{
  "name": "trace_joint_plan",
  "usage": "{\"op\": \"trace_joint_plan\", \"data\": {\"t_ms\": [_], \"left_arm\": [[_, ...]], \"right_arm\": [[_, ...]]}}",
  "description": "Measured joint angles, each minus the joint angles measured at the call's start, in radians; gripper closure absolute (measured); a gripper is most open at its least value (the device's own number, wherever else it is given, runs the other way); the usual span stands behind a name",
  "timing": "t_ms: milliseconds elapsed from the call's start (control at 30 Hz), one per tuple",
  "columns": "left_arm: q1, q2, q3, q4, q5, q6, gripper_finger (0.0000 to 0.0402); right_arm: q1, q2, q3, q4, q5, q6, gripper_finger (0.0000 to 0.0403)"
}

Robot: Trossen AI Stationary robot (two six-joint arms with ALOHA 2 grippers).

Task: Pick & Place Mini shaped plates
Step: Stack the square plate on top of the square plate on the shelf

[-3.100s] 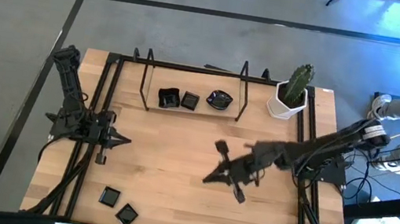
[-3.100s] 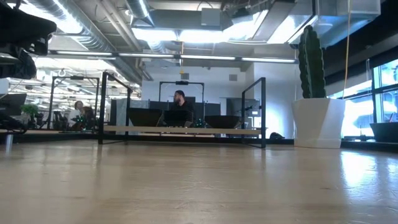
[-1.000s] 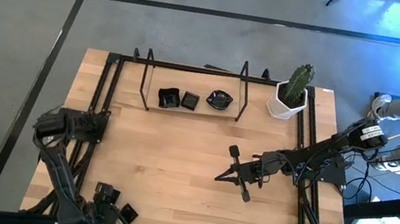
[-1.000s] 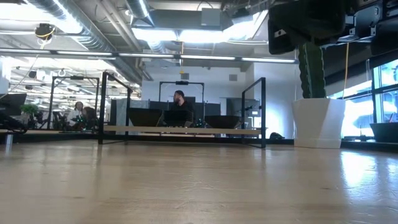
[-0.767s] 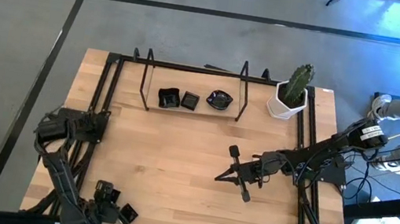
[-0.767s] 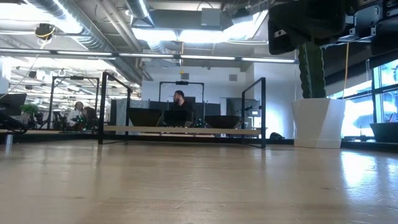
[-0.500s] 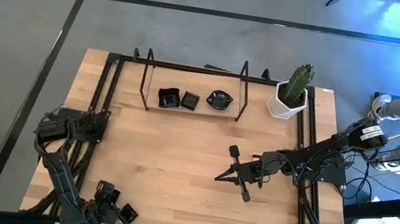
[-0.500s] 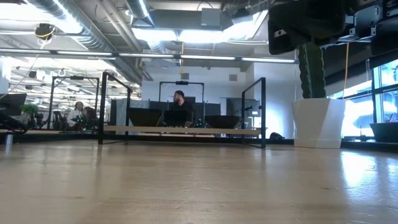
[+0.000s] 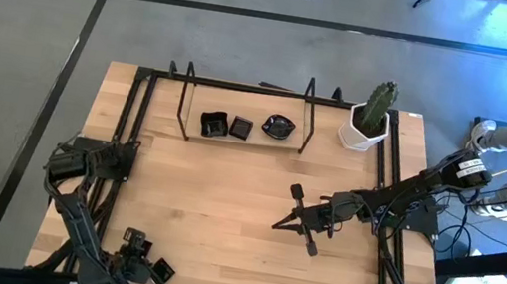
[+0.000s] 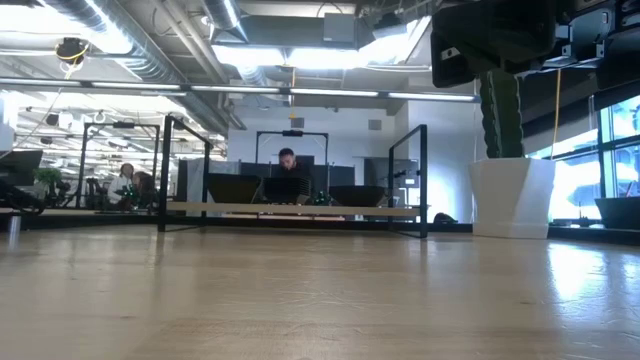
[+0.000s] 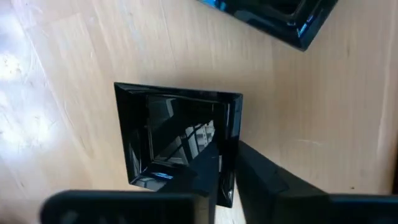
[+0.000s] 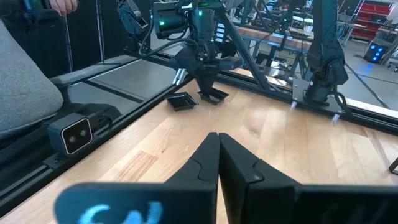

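Two glossy black mini shaped plates lie near the table's near left corner. My left gripper (image 9: 134,245) points down onto the square raised-rim one (image 11: 177,134) and is closing on it; in the right wrist view that gripper (image 12: 208,90) stands over the same plate (image 12: 215,96). The other plate (image 9: 162,271) lies flat beside it. Three more plates (image 9: 241,127) sit on a low shelf at the far side. My right gripper (image 9: 275,227) hovers shut and level over the table's middle right, holding nothing. My left gripper is closing on one raised side rim (image 11: 231,146) of the square plate, one finger (image 11: 208,171) inside the dish and the other (image 11: 264,180) outside it. The fingers come from above, pointing steeply down. The plate lies flat with its bottom on the table.
A white pot with a cactus (image 9: 370,119) stands at the far right corner. A black metal frame (image 9: 242,87) runs along the table's edges. People sit at desks in the room beyond (image 10: 287,170). Bare wood lies between the two grippers.
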Motion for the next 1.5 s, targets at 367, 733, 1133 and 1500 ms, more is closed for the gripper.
{"op": "trace_joint_plan", "data": {"t_ms": [367, 733, 1133, 1500], "left_arm": [[0.000, 0.000, 0.008, -0.037, 0.044, 0.006, 0.0398], [0.013, -0.001, 0.263, -0.388, -0.084, 0.011, 0.0399], [0.327, -0.097, 0.349, -0.490, -0.497, 0.436, 0.0398], [0.727, -0.289, 0.349, -0.346, -0.587, 0.921, 0.0398]], "right_arm": [[0.000, 0.000, 0.000, 0.000, 0.000, -0.001, 0.0395], [0.000, 0.000, 0.000, 0.001, 0.000, 0.000, 0.0395], [0.002, 0.000, 0.000, -0.010, 0.000, 0.028, 0.0395], [0.003, 0.001, 0.000, -0.027, -0.018, 0.027, 0.0395]]}}
